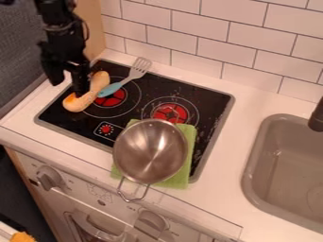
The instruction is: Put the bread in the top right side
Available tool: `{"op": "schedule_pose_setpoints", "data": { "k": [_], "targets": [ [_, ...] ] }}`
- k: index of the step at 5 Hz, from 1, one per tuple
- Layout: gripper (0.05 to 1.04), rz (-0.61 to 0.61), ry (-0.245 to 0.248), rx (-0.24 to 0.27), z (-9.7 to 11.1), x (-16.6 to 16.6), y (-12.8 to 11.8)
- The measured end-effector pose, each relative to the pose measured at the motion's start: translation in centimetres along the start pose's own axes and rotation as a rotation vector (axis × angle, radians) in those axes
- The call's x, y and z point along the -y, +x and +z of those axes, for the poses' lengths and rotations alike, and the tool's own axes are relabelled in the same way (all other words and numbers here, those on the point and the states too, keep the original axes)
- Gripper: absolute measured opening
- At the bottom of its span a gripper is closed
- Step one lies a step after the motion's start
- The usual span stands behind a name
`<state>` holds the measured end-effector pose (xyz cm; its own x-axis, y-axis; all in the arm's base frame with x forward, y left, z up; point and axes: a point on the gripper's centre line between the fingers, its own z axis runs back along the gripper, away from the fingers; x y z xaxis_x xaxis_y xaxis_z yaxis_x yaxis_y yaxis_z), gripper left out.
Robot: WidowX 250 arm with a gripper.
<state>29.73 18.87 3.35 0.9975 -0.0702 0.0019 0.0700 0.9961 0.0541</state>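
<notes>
My gripper, fingers wide apart, one overlapping the bread's near edge; best grasp, I judge: straddle the middle, lift straight. Beyond the bread, close by: spatula, a snag to clear. Farther: pan on green cloth, below my likely path rightward.

Bread, spatula, green cloth on stovetop

Glossy metal pot (matt green cloth beneath).
</notes>
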Motion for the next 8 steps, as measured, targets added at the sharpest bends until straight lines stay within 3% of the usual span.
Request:
{"op": "schedule_pose_setpoints", "data": {
  "k": [2, 3, 4, 5, 6, 7, 8],
  "targets": [
    [1.001, 0.041, -0.017, -0.007, -1.6, 0.6, -0.4],
    [0.937, 0.041, -0.029, -0.029, -2.4, 1.2, -0.6],
    [0.741, 0.061, -0.029, -0.021, -2.6, 1.4, -0.6],
    [0.658, 0.073, -0.032, -0.028, -2.8, 1.8, -1.0],
    [0.658, 0.092, -0.040, -0.029, -2.5, 2.8, -1.6],
    [0.657, 0.182, -0.008, 0.036, 0.7, 4.0, -1.6],
    [0.657, 0.198, -0.035, 0.123, 4.4, 7.7, 0.5]
  ]
}}
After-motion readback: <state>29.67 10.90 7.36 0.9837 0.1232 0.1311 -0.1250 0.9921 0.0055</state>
